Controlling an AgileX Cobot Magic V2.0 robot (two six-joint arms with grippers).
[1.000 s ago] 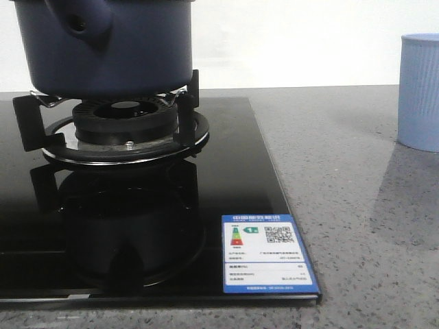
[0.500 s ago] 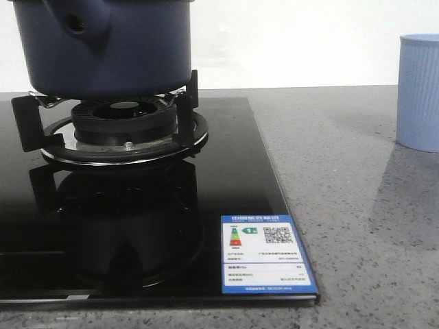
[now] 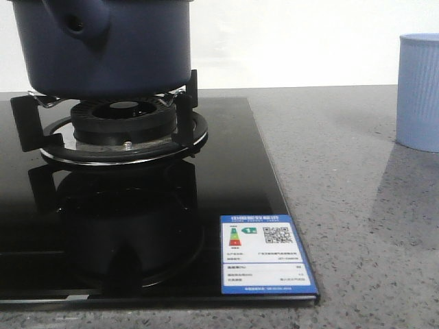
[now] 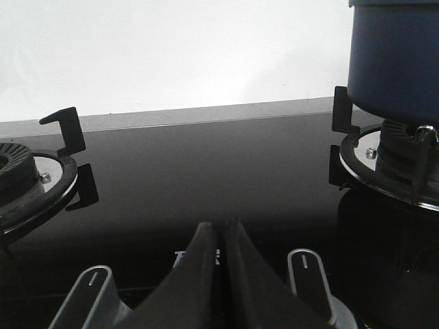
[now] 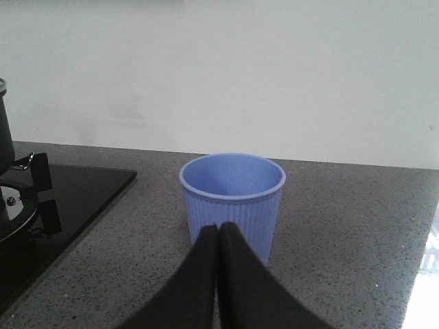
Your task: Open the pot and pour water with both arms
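Note:
The dark navy-blue pot [image 3: 103,48] stands on the right burner's black supports, its stubby side socket [image 3: 81,24] with a hole facing the front; its top is cut off by the frame. It also shows in the left wrist view [image 4: 394,62]. My left gripper [image 4: 218,226] is shut and empty, low over the black glass hob between the two burners. My right gripper [image 5: 219,229] is shut and empty, just in front of the light blue ribbed cup [image 5: 232,202]. Neither gripper shows in the front view.
The black glass hob [image 3: 226,171] carries a blue energy label [image 3: 264,253] near its front right corner. A second burner [image 4: 20,178] is at the hob's left. Two control knobs [image 4: 309,281] flank my left fingers. The cup [image 3: 420,92] stands on the grey speckled counter, right of the hob.
The front view has shifted very slightly; the label sits a touch lower and further left. Pot, hob and cup have not moved.

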